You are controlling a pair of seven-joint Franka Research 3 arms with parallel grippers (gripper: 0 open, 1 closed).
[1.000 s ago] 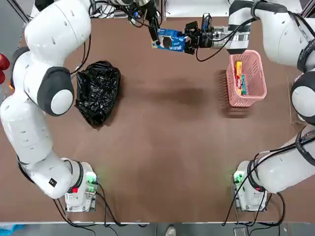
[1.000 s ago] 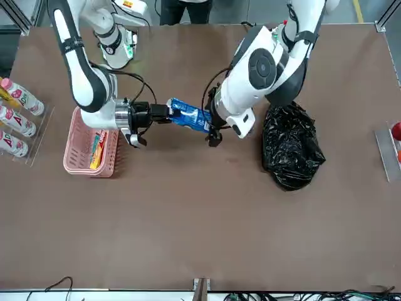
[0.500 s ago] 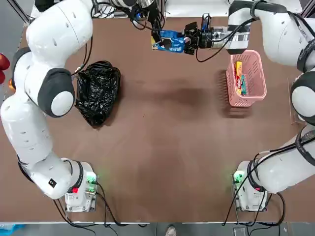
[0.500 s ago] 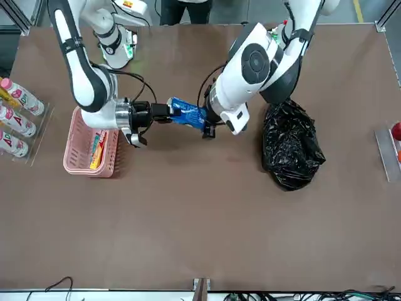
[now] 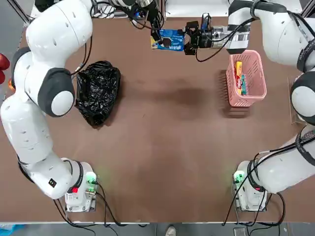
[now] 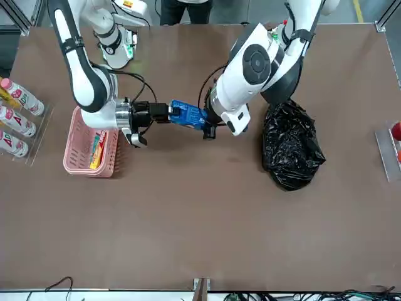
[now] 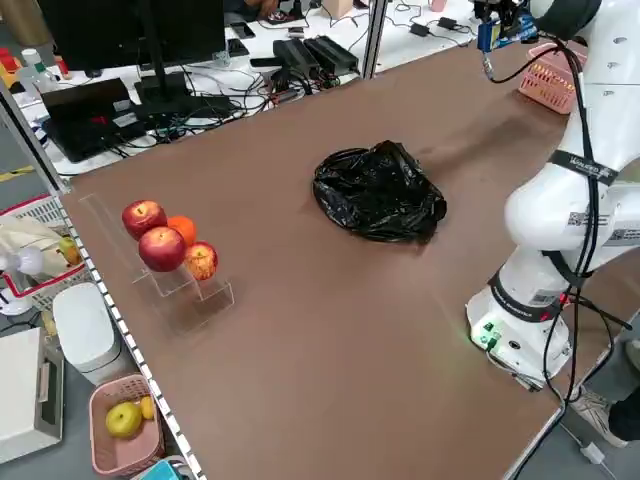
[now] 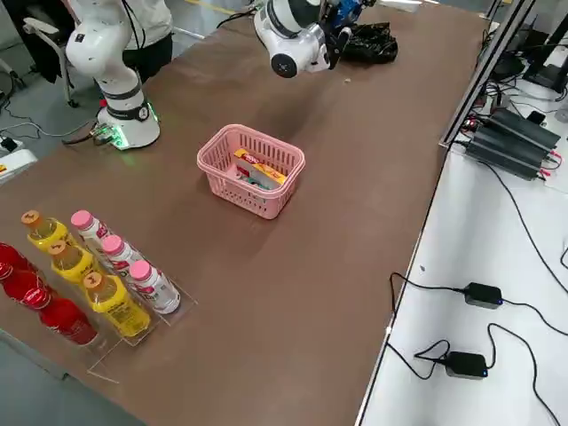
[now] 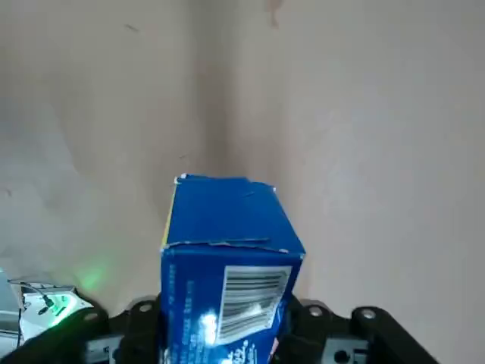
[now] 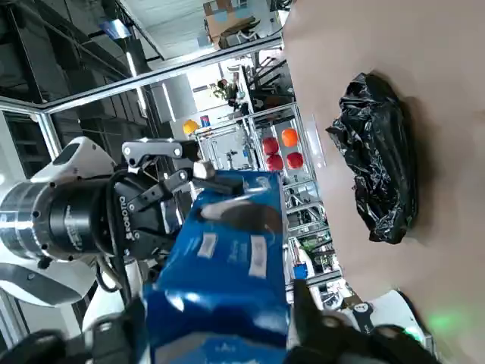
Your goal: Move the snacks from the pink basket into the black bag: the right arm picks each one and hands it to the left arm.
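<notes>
The blue cookie pack [image 5: 169, 40], a glossy rectangular packet, hangs above the far side of the brown bench [image 5: 162, 147] between both grippers. The left gripper [image 6: 207, 122] has its fingers clamped on one end. The right gripper [image 6: 164, 113] stands at the other end, fingers apart beside the pack. The pink basket [image 5: 257, 81], lattice-walled plastic, holds a yellow-orange pack [image 5: 238, 73] and a teal box [image 5: 243, 84]. The crumpled black bag [image 5: 97, 91] lies well apart.
</notes>
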